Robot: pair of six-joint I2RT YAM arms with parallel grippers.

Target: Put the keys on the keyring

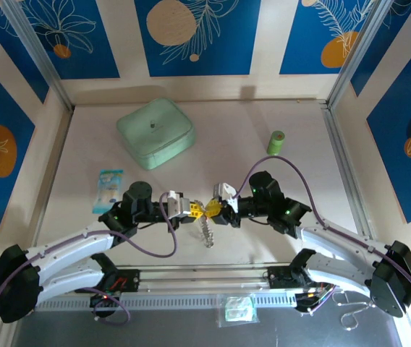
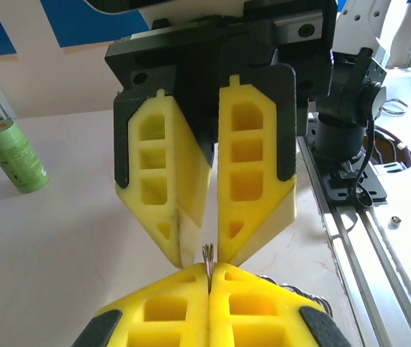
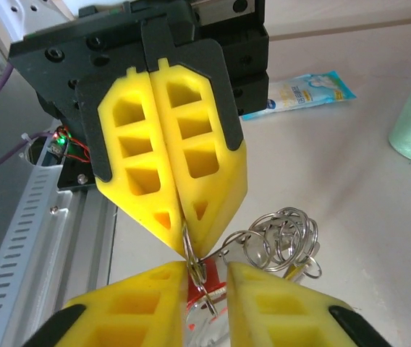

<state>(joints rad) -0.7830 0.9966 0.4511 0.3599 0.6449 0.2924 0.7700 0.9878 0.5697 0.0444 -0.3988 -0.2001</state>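
My two grippers meet tip to tip above the middle of the table. The left gripper (image 1: 193, 210) (image 2: 209, 269) is shut on the thin metal edge of the keyring (image 2: 208, 253) (image 3: 190, 238). The keyring's silver chain of loops (image 3: 281, 237) (image 1: 207, 233) hangs down beside and below the fingers. The right gripper (image 1: 218, 211) (image 3: 207, 267) is still closing its yellow fingers and does not hold the red key (image 3: 210, 288), and the key's head touches the ring. A sliver of yellow (image 3: 290, 272) shows under the loops; I cannot tell if it is the yellow key.
A mint green pouch (image 1: 155, 132) lies at the back left and a small green roll (image 1: 276, 142) (image 2: 14, 155) stands at the back right. A blue-and-white packet (image 1: 108, 189) (image 3: 299, 94) lies left of the left arm. A metal rail (image 1: 205, 285) runs along the near edge.
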